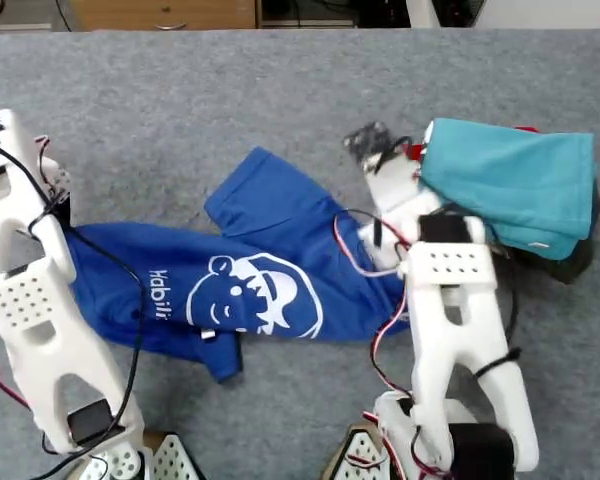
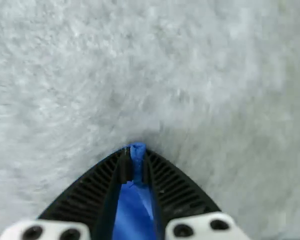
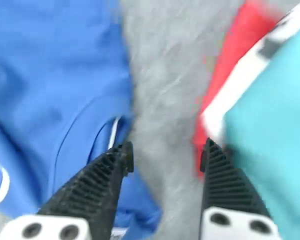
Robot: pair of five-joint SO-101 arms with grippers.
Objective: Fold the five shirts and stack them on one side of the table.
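A blue shirt [image 1: 250, 270] with a white face print lies spread and rumpled across the middle of the table. At its left end, my left gripper [image 1: 62, 215] holds the shirt's edge. The left wrist view shows this gripper [image 2: 135, 152] shut on a fold of blue cloth [image 2: 134, 200] above the grey table. My right gripper [image 1: 372, 143] is over the table between the blue shirt and a stack of folded shirts. It stands open [image 3: 166, 152] with nothing in it, the blue shirt [image 3: 55, 85] on one side and the teal shirt [image 3: 270, 130] on the other.
The stack at the right side has a teal shirt [image 1: 515, 185] on top, with a red one [image 3: 240, 55] and a dark one [image 1: 570, 262] under it. Grey felt table [image 1: 180, 100] lies bare at the back. Both arm bases stand at the front edge.
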